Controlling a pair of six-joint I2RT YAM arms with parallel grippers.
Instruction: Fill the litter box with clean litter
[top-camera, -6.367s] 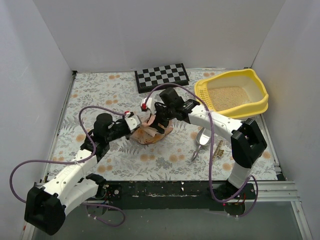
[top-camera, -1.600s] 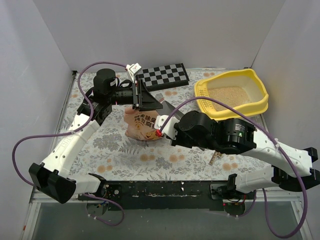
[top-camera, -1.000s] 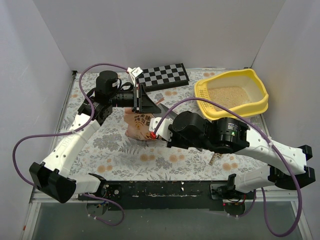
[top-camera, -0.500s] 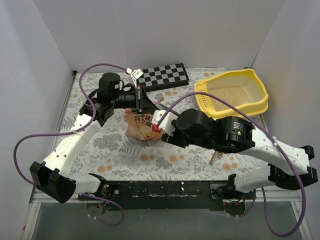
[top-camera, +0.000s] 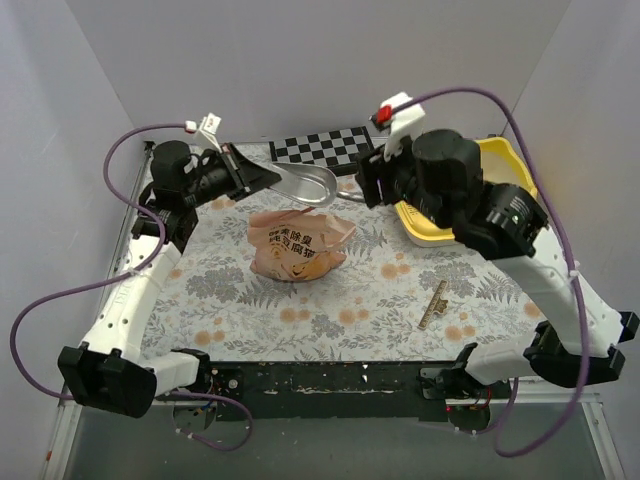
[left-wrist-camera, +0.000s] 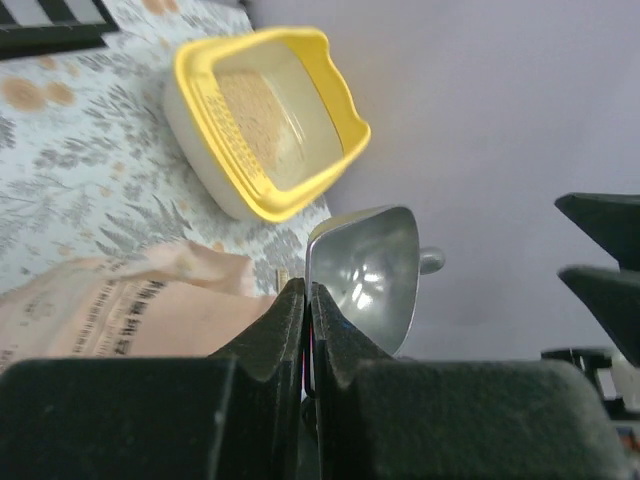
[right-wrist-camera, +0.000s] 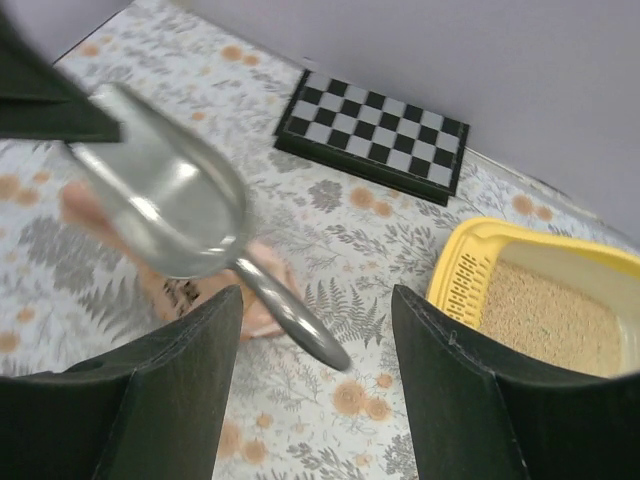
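While left tool (left-wrist-camera: 305, 292) pinches silver scoop (left-wrist-camera: 365, 265) aloft, arm reared up, right tool (top-camera: 363, 180) gaping, raised nearby

The bag (top-camera: 298, 243) lies near the middle of the tabletop (top-camera: 220, 290). Behind it, by the back wall, lies the checkerboard (top-camera: 318, 146). To the checkerboard's right, at the far right, stands the litter box (right-wrist-camera: 455, 280) with the clean litter (right-wrist-camera: 560, 315) in it. The scoop (top-camera: 312, 183) hangs above the tabletop between bag and checkerboard, its rim between the left arm's fingers (left-wrist-camera: 265, 335), its handle end near the right arm's open fingers (right-wrist-camera: 190, 360). A thin strip (top-camera: 433, 304) lies before the litter box.
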